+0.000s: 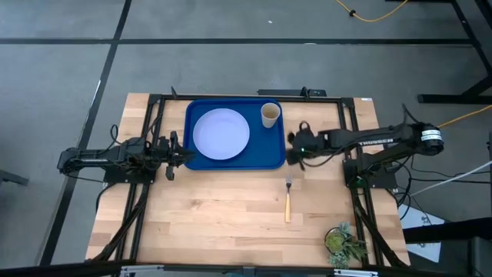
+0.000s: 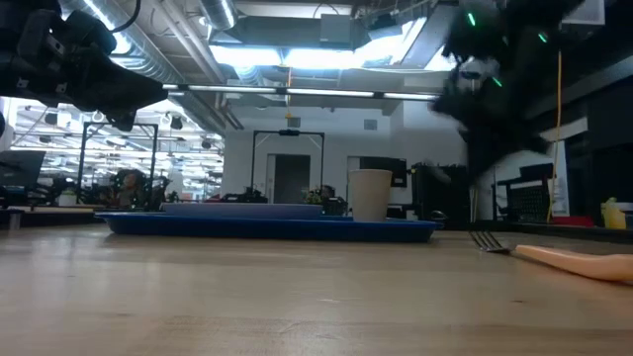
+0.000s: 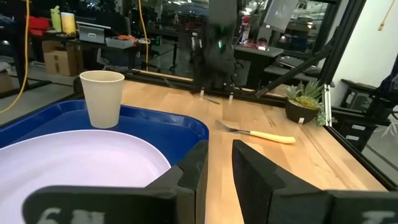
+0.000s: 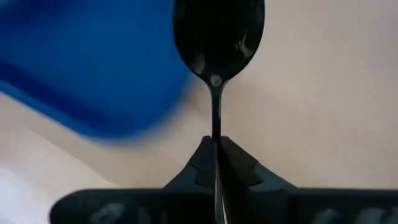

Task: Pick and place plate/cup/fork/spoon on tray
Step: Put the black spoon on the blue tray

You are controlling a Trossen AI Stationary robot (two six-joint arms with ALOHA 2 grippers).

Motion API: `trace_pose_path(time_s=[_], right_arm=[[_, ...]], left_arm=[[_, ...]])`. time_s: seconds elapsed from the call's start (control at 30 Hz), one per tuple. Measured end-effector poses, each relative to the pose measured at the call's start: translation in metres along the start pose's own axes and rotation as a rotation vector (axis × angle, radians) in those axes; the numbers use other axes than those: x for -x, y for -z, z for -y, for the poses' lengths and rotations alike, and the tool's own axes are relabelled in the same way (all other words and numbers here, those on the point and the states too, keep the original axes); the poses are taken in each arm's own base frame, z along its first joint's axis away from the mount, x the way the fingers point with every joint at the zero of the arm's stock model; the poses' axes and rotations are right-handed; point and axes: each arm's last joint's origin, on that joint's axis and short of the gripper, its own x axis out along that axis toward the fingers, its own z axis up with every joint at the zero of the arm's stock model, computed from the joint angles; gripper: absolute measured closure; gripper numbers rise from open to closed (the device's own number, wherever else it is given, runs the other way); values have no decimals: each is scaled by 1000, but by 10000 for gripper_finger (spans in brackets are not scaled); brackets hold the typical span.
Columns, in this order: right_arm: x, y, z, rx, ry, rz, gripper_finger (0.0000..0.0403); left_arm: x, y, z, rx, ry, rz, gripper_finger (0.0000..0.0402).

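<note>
The blue tray [image 1: 273, 158] serves as reference. The plate [image 1: 221, 134] lies flat inside the tray, filling most of its left and centre area; the cup [image 1: 270, 115] stands upright inside the tray, in the far right corner beside the plate. The right gripper [image 1: 292, 156] is positioned at the tray's right rim, its fingers [image 4: 200, 163] clenched on the thin handle of the dark spoon [image 4: 217, 37], whose bowl projects beyond the fingertips. The fork [image 1: 288, 197] lies on the wooden table [image 1: 215, 223] off the tray, near its front right corner. The left gripper [image 1: 183, 155] sits at the tray's left edge, fingers [image 3: 264, 177] parted and grasping nothing
</note>
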Motion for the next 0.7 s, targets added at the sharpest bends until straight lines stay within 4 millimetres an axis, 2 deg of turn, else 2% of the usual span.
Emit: trace_pose_path(time_s=[0.2,0.3,0.4,0.7], right_arm=[[40,-37,-35,-48,-136,232,399],[42,-45,-47,-77,-232,289,400],[30,-48,-57,-87,-286,299,400],[-38,-35,-76,-151,-279,73,400]], left_arm=[[0,0,0,0,-1,1,337],[0,0,0,0,-3,2,337],[0,0,0,0,-3,2,337],[0,0,0,0,0,2,337]])
